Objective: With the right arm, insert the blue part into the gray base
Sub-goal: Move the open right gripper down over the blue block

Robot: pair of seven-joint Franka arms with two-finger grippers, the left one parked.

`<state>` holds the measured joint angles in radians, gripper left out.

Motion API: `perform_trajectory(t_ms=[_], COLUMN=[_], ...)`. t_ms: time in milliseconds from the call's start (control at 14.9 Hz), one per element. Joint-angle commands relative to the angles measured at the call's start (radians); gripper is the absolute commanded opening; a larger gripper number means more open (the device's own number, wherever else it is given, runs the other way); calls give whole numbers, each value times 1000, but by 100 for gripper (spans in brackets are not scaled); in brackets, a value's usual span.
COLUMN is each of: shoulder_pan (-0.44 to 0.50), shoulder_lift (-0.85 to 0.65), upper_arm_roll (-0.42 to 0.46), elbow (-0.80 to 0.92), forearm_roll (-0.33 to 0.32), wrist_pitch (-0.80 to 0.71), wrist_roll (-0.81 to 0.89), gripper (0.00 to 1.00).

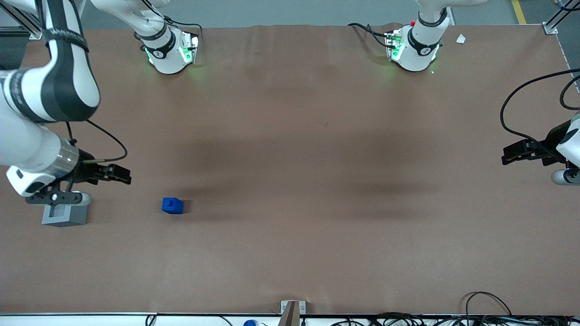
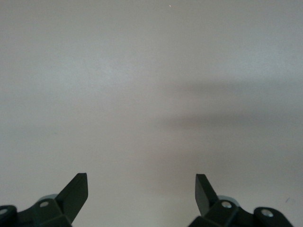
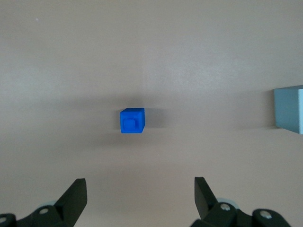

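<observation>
Brown matte sheeting covers the whole desk [image 1: 290, 253], its surface smooth apart from soft shadows across the middle. At the working arm's end of the desk the white jointed right arm with black bands [image 1: 43, 90] reaches down from its green-lit mount, and its black two-finger pincer [image 1: 118, 174] hangs above the desk with nothing between its fingers. In the right wrist view the two dark fingertips [image 3: 75, 194] stand well apart, so the pincer is spread wide and empty.

A small bright blue plastic block, the blue part [image 1: 172, 205], rests on the desk by itself, nearer to the front camera than the pincer and apart from it. From the wrist camera the blue part [image 3: 132, 121] shows a smaller square stub raised on one face, and it sits ahead of the gap between the spread fingers, touching neither.

A light gray cube-like block, the gray base [image 1: 64, 215], stands on the desk farther toward the working arm's end, just under the arm's wrist, with its square recess open upward. It lies well apart from the blue part. Only one edge of the gray base [image 3: 289, 109] is seen in the wrist view.
</observation>
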<state>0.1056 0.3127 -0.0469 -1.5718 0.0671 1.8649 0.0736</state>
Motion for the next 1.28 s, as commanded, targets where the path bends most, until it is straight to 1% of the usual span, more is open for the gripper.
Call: perform_trajectory(t_ms=[0, 269, 470, 1209], shoulder_pan=[5, 38, 68, 80], shoulder_lift=[41, 126, 164, 304], upper_arm_roll=[-1, -1, -2, -2], elbow=[-7, -19, -68, -77], forearm_roll=[13, 13, 11, -3], wrist_pitch=[43, 135, 253, 365], wrist_roll=[49, 101, 121, 118], gripper=[100, 100, 100, 100])
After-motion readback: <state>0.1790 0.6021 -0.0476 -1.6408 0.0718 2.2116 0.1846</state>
